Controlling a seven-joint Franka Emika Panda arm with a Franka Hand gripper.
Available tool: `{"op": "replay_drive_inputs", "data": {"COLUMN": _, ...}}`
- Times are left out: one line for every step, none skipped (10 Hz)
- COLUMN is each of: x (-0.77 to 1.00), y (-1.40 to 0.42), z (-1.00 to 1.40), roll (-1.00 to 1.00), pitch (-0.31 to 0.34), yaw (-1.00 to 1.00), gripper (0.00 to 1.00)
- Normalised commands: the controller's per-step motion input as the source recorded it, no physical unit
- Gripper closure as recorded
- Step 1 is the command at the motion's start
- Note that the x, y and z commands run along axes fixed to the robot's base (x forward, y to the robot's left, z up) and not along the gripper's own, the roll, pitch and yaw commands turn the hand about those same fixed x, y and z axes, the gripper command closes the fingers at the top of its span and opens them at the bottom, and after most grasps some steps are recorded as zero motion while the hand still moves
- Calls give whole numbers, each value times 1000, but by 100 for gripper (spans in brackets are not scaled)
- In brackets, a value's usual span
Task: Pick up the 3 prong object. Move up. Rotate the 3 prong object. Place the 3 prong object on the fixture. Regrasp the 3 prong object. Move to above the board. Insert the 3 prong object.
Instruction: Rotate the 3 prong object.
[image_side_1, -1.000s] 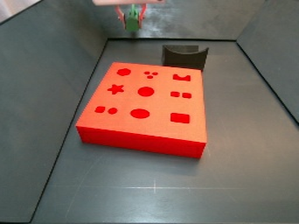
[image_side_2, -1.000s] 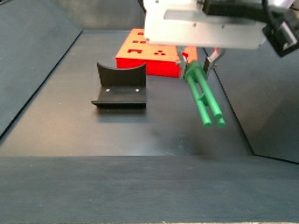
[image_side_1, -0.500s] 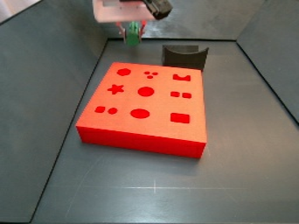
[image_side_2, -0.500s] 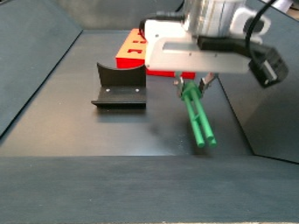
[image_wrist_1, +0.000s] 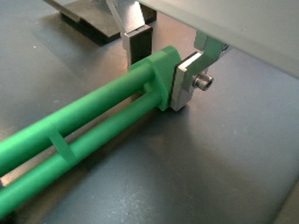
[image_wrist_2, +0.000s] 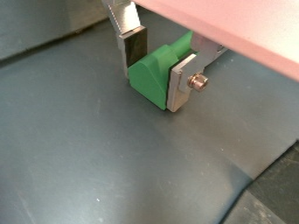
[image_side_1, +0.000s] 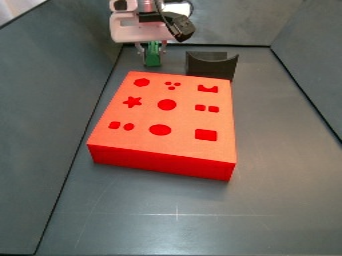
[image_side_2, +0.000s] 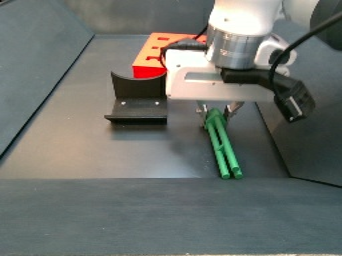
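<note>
The 3 prong object (image_side_2: 221, 148) is a slender green peg lying flat on the dark floor, right of the fixture (image_side_2: 136, 98). My gripper (image_side_2: 214, 112) is low over its far end. In both wrist views the fingers stand on either side of the green end block (image_wrist_1: 158, 74) (image_wrist_2: 155, 72), and the silver plate (image_wrist_2: 181, 79) presses on one side. The gripper looks shut on it. The red board (image_side_1: 167, 115) lies in the middle of the floor, and the fixture (image_side_1: 211, 64) stands behind it. The gripper (image_side_1: 152, 45) is beside the board's far edge.
Grey walls slope up around the floor on all sides (image_side_2: 47, 70). A wall edge runs close along the right of the green peg (image_side_2: 274, 150). The fixture's base plate shows at the edge of a wrist view (image_wrist_1: 87, 17).
My gripper has come down with the green peg. The peg hung tilted in the air a second ago and now lies flat on the floor.
</note>
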Motion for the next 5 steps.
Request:
{"op": "replay_drive_inputs", "data": {"x": 0, "y": 0, "z": 0, "roll": 0, "pitch": 0, "yaw": 0, "gripper": 0}}
{"op": "replay_drive_inputs", "data": {"x": 0, "y": 0, "z": 1000, "roll": 0, "pitch": 0, "yaw": 0, "gripper": 0}}
{"op": "replay_drive_inputs", "data": {"x": -8, "y": -2, "z": 1000, "roll": -3, "pitch": 11, "yaw": 0, "gripper": 0}}
{"op": "replay_drive_inputs", "data": {"x": -17, "y": -3, "z": 1000, "roll": -18, "pitch": 41, "yaw": -1, "gripper": 0}}
{"op": "replay_drive_inputs", "data": {"x": -12, "y": -2, "z": 1000, "roll": -25, "pitch": 52, "yaw": -1, "gripper": 0}}
